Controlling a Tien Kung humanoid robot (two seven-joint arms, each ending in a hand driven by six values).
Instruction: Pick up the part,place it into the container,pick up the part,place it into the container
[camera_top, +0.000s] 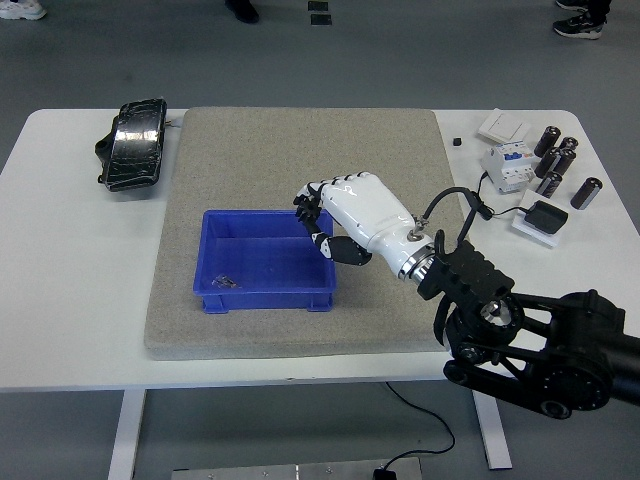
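A blue container (228, 216) stands on the grey mat (300, 140), left of centre. A small dark part (222, 281) lies in its front left corner. My right hand (322, 218), white with black fingers, hangs over the container's right rim. Its fingers are curled tight. The black gear that lay on the mat to the right no longer shows there and seems to be hidden under my wrist; the curled fingers seem to hold another small part, mostly hidden. My left arm is out of view.
A black padded object (132, 143) lies at the table's back left. At the right edge stand a circuit breaker (507, 163), several dark cylinders (560, 160), a black adapter (546, 215) and a white switch (503, 124). Feet show on the floor beyond.
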